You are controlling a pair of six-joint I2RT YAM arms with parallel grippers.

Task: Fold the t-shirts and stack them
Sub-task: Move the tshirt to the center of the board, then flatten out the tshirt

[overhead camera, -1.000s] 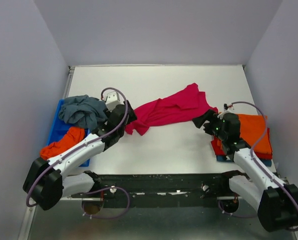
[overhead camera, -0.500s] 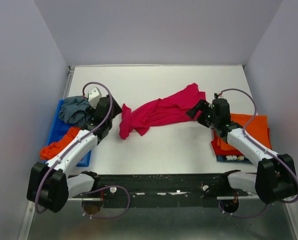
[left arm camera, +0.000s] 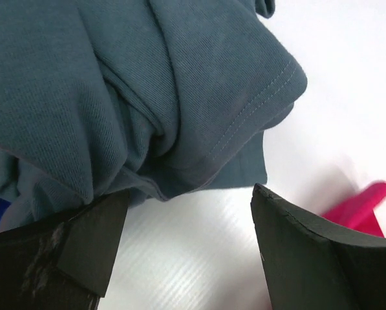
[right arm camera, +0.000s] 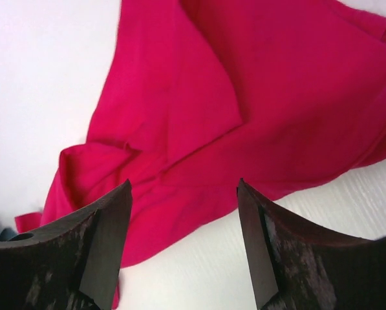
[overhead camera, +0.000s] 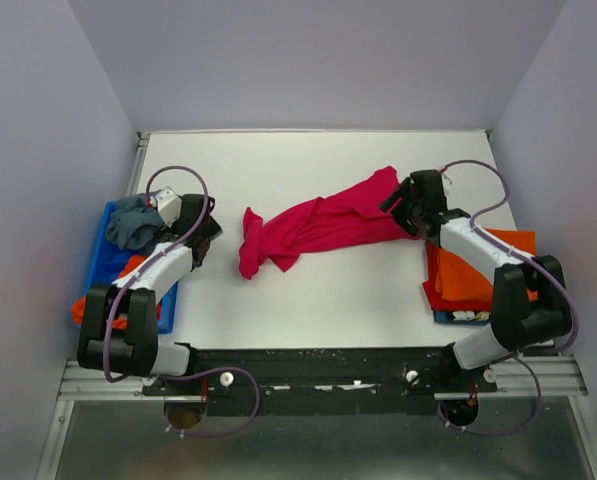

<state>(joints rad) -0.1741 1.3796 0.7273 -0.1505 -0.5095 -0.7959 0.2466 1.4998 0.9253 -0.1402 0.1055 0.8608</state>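
- One crumpled crimson cotton t-shirt [overhead camera: 323, 222] lies loose on the white bench [overhead camera: 318, 160]. It is drawn out into a long strip whose axis runs from near-left to far-right.
- Its far-right end lies just beside the right pincer [overhead camera: 400, 203]. From the right wrist, the two dark fingers stand apart with nothing between them, and the crimson cloth spreads directly ahead of the tips.
- The left pincer [overhead camera: 206, 238] sits at the edge of the slate-blue crumpled t-shirt [overhead camera: 133, 218], which is heaped in the blue plastic tray [overhead camera: 106, 250]. Its fingers are also spread and hold nothing. From the left wrist, a sleeve hem hangs just above the gap and only a sliver of crimson shows at the right edge.
- A stretch of bare bench separates the left pincer from the strip's bunched near-left end, so the right arm is clearly the nearer one.
- A folded orange t-shirt [overhead camera: 478, 275] rests to the right and is probably the start of the stack.
- As I judge it, the crimson shirt needs spreading flat first. The right pincer could close on the end in front of it, while the left has to cross rightward to reach the other end.
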